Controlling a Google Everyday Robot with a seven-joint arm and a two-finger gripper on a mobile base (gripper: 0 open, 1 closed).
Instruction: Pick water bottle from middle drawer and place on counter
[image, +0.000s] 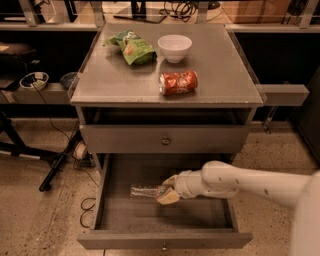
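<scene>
The water bottle (142, 191) is on its side above the floor of the open middle drawer (165, 239), a clear ribbed bottle pointing left. My gripper (167, 189) reaches in from the right on a white arm, and its pale fingers (169, 197) sit around the bottle's right end. The counter (125, 80) is the grey top of the cabinet above the drawers.
On the counter lie a red-orange soda can (179, 82), a white bowl (174, 47) and a green chip bag (131, 46). A closed drawer front with a round knob (165, 141) sits above the open drawer. Stand legs and cables (60, 160) lie on the floor at left.
</scene>
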